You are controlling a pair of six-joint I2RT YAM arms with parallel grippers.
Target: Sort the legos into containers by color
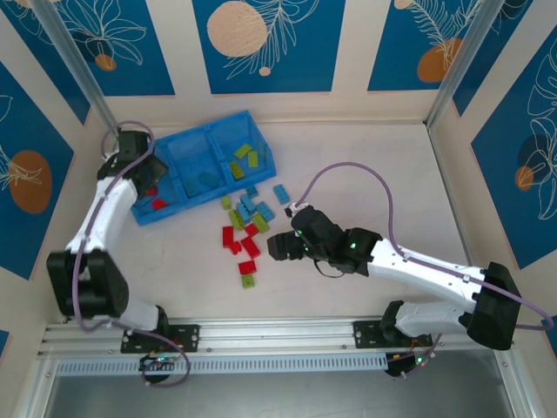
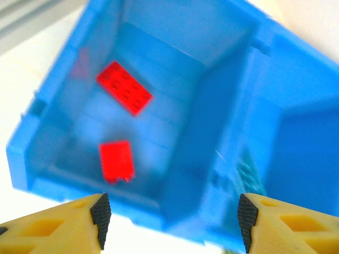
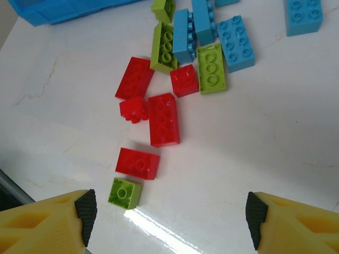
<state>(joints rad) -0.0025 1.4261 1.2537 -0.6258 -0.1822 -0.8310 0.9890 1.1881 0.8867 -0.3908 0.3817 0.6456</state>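
While the left fingers (image 2: 99, 211) hang open and empty over the bin's (image 2: 212, 121) red compartment, the right fingers (image 3: 85, 211) hover open above loose red bricks (image 3: 163, 119) on the counter (image 3: 275, 137); next, likely descend and grip one.

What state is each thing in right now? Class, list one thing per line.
blue bin: upright, partly filled
loose legos: mixed colours, unsorted on the table
left fingers: open, empty, above the bin
right fingers: open, empty, above the loose legos
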